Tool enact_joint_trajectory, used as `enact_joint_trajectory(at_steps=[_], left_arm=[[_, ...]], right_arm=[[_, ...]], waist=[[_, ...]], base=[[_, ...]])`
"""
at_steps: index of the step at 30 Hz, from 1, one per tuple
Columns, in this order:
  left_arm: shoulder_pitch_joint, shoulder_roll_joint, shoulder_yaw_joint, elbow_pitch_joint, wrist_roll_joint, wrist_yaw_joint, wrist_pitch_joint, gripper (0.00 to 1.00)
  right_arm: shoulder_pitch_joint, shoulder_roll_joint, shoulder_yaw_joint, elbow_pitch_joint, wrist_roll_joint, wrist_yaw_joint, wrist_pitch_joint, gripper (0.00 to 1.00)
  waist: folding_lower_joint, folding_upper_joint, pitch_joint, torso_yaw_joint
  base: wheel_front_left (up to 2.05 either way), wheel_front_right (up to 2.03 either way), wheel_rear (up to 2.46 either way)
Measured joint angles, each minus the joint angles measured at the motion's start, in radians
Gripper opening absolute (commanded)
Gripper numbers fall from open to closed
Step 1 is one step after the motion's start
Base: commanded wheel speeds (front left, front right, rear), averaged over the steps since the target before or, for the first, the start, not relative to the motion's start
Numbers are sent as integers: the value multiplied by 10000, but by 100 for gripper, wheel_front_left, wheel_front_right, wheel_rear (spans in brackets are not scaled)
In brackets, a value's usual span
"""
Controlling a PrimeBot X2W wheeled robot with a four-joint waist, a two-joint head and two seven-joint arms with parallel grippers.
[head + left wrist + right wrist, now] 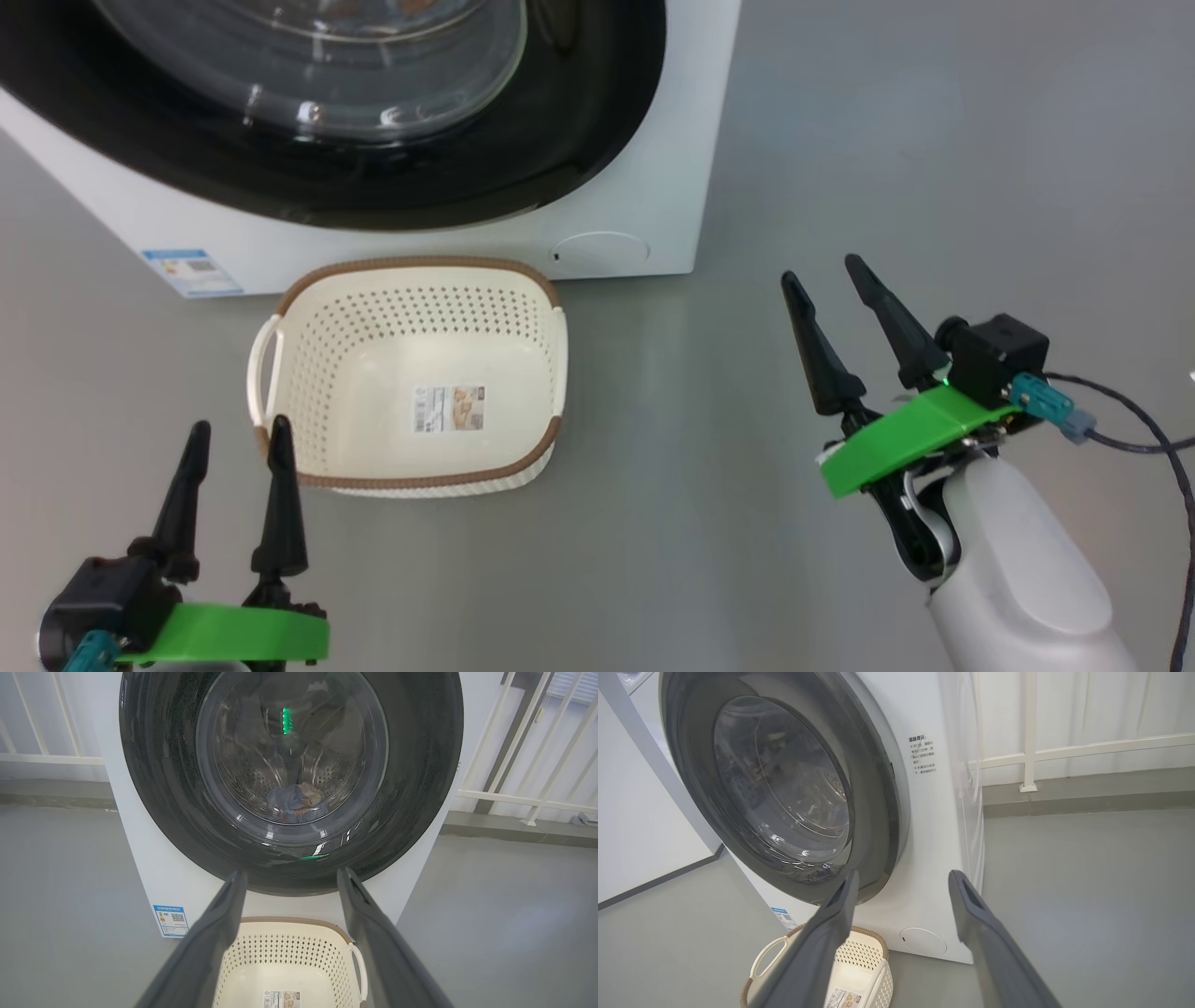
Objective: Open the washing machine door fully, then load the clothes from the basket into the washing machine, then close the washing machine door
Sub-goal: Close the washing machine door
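The washing machine stands ahead, and the washing machine door lies shut against its front. Through the glass in the left wrist view, the clothes lie as a blue and cream heap low in the drum. The basket sits on the floor before the machine, holding nothing but its label sticker. My left gripper is open at the basket's near left corner, its fingers pointing at the door over the basket. My right gripper is open to the right of the basket, facing the door from the side.
Bare grey floor spreads right of the machine. A blue energy sticker and a round flap sit low on its front. White railings line the wall behind. A dark cable trails from my right wrist.
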Motion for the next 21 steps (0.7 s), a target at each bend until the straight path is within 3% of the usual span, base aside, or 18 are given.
enact_joint_trajectory(at_steps=[12, 16, 21], left_arm=[[770, 6, 529, 36, 219, 0, 2, 100], [979, 10, 763, 2, 236, 0, 2, 100], [1256, 10, 926, -17, 364, 0, 2, 100]], right_arm=[[1660, 127, -736, -924, -1145, 0, 0, 100], [2348, 219, -1350, -1306, -1279, 0, 0, 100], [3072, 337, -1392, -1593, -1394, 0, 0, 100]], waist=[[0, 0, -1008, -797], [0, 0, -1288, -941], [0, 0, -1556, -1059]], base=[[0, 0, 0], [0, 0, 0], [0, 0, 0]])
